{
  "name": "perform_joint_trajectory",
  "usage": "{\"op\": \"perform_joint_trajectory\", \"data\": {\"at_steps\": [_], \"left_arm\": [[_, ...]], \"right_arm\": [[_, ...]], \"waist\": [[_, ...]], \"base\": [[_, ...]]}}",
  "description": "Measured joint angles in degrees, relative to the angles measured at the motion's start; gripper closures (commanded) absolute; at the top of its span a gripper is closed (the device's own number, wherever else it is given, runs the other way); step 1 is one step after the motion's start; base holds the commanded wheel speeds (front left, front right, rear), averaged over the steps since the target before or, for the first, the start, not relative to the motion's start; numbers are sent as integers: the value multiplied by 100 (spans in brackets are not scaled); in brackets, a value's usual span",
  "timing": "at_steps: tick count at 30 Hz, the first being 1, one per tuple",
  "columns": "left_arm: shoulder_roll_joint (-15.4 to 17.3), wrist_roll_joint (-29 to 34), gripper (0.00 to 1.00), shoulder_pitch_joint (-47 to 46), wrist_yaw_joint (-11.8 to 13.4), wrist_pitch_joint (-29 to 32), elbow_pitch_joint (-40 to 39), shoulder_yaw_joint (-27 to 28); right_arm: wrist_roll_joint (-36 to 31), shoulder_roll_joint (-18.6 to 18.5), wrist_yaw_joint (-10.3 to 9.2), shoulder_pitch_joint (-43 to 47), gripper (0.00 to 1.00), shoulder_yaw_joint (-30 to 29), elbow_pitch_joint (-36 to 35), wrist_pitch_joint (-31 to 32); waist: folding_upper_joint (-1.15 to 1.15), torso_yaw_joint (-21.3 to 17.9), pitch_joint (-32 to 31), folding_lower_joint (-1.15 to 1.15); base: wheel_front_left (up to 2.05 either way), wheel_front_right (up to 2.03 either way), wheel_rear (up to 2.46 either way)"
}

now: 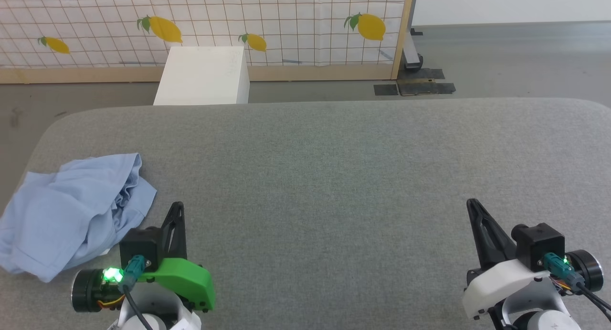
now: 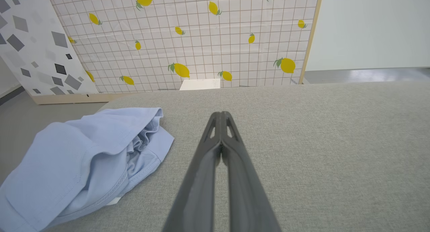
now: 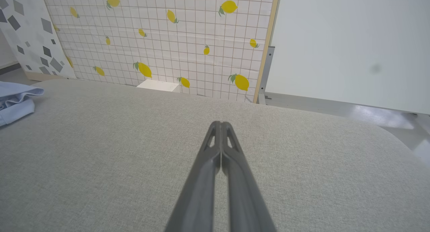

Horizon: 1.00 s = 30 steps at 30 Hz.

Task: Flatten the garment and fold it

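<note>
The garment (image 1: 71, 215) lies crumpled at the left edge of the grey, felt-like tabletop (image 1: 334, 167), and the coming move turns on its bearing. In the head view it sits at about 9 to 10 o'clock from the left gripper (image 1: 177, 207), just beside it but not touching. The right gripper (image 1: 472, 203) is well apart, far across the bare cloth at 3 o'clock. The left arm is clearly the nearer and, I judge, the one to reach first. The heap's long axis runs roughly from 8 to 2 o'clock in the head view, with its far end bunched into tight gathers. In the left wrist view the garment (image 2: 77, 158) fills the 8 to 9 o'clock side of the left gripper (image 2: 221, 115). It shows a thin, soft, light blue knit with a stitched hem along the near edge, rumpled folds inside, and a small white piece peeking from beneath. Both grippers are clenched and hold nothing, their dark tapered fingers pressed tip to tip. The right gripper (image 3: 220, 124) points over open tabletop, with only a corner of the garment (image 3: 15, 97) at its 9 o'clock. Nothing is flattened yet, and limp cloth like this will likely drag and fold on itself when lifted. Beyond the tabletop, at 12 o'clock, stand a white box (image 1: 203, 77) and a lemon-printed grid panel (image 1: 286, 15).
</note>
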Motion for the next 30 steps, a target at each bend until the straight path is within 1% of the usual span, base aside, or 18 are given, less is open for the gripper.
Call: {"op": "perform_joint_trajectory", "data": {"at_steps": [5, 6, 19, 30], "left_arm": [[0, 0, 100, 0, -1, 0, 0, 0], [1, -5, 0, -1, -2, 0, 1, -3], [1, -79, 0, -13, -1, -54, 96, -109], [1, -137, 0, -75, 70, -190, 267, -250]], "right_arm": [[0, 0, 0, 0, 100, 1, 0, 0], [1, -1, 0, 2, 0, 0, 2, 0], [2, -2, 0, 4, 0, -2, 29, -27], [2, -2, 0, 3, 0, -2, 81, -136]], "waist": [[0, 0, 0, 0], [0, 0, 0, 0], [0, 16, 2, 0], [0, 179, 7, 0]], "base": [[0, 0, 0], [0, 0, 0], [0, 0, 0], [0, 0, 0]]}}
